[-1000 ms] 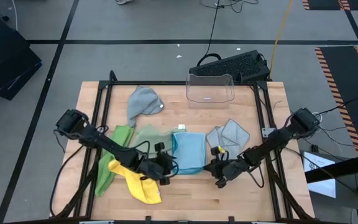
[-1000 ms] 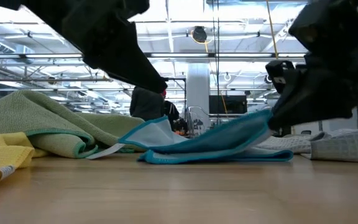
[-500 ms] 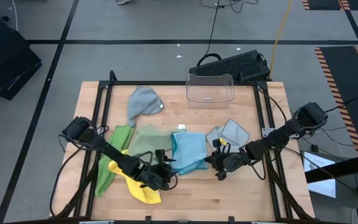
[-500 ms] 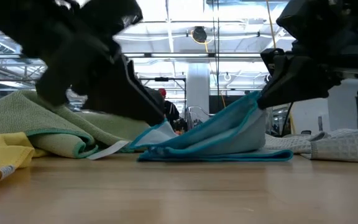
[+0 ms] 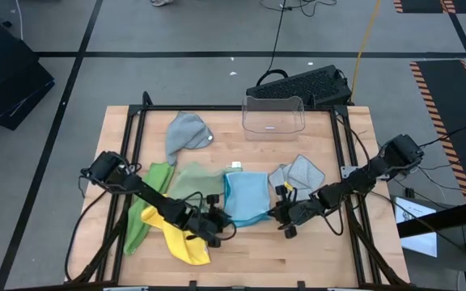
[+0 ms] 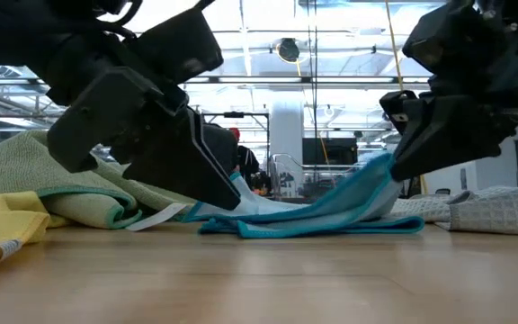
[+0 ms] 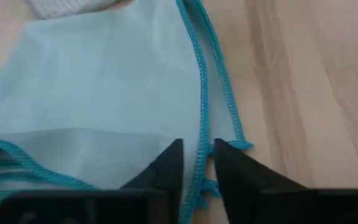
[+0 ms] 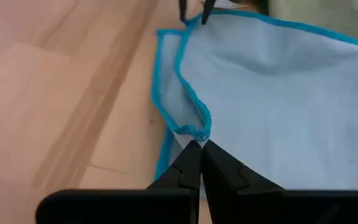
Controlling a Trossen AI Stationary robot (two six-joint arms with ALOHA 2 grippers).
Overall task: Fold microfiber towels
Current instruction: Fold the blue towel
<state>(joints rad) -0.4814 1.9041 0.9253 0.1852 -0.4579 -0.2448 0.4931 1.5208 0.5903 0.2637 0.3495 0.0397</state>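
the wooden table (image 5: 314, 250) takes up the lower middle of the high view, its pale planks framed by dark rails, and only from up there do all the cloths show at once. the clear plastic bin (image 5: 273, 115) sits at the far edge, smooth and see-through, with a dark case (image 5: 298, 84) behind it off the table.

the light blue towel (image 5: 245, 198) lies near the table's middle, between the two grippers, soft with a brighter stitched hem. to its left the sage green towel (image 5: 192, 179) lies rumpled, then the bright green towel (image 5: 148, 202) and the yellow towel (image 5: 180, 238) toward the near edge. one grey towel (image 5: 186, 133) is bunched farther back; the other grey towel (image 5: 298, 174), waffle-textured, lies just right of the blue one.

the low view alone shows height: the blue cloth's right edge is lifted off the wood while its left side stays low.

the right gripper (image 8: 196, 147) is pressed together on a puckered bit of the blue hem, seen clearly in its wrist view. the left gripper (image 7: 197, 158) has its fingers close around the blue hem at the corner nearest it, a narrow gap between them with the stitching running through; whether they actually clamp it i cannot tell.
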